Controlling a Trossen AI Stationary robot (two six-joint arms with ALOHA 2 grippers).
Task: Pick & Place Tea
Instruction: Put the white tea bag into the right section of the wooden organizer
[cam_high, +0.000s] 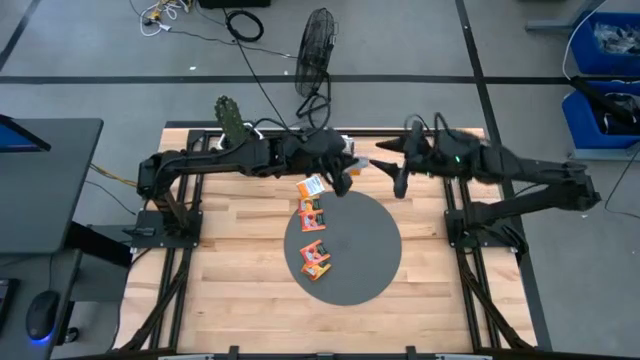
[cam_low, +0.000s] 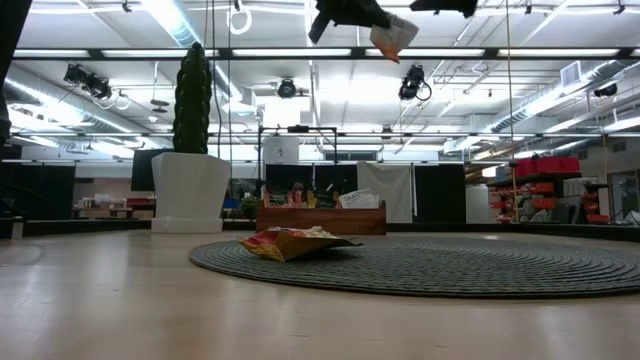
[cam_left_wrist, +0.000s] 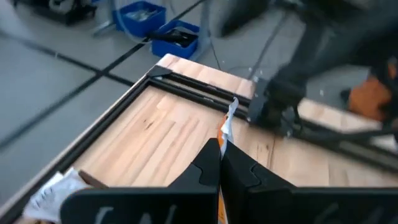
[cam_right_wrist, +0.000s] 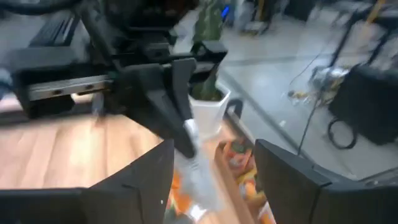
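Observation:
My left gripper (cam_high: 338, 182) hangs high over the far edge of the grey disc (cam_high: 370, 270), shut on one tea sachet (cam_high: 312, 186), orange and white; the low view shows the sachet (cam_low: 393, 35) well above the table. My right gripper (cam_right_wrist: 214, 180) stands open just to the right of it, its fingers stopping short of the sachet (cam_right_wrist: 194, 158) without touching it. More tea sachets (cam_high: 314, 216) (cam_high: 317, 263) lie flat on the disc. A brown wooden tray (cam_low: 320, 217) with tea stands at the table's far edge. My left gripper pinches the tea sachet between its two fingers. In the left wrist view the sachet's edge (cam_left_wrist: 226, 126) sticks out past the shut fingertips, seen edge-on. The fingers come nearly level from the table's left. The sachet is lifted clear and tilted.
A cactus in a white pot (cam_high: 232, 120) stands at the table's far left corner. Black frame rails (cam_high: 470, 215) run along the table's edges. A fan (cam_high: 318, 50) and cables lie on the floor beyond the far edge. Bare wood lies near the front edge (cam_high: 240, 300).

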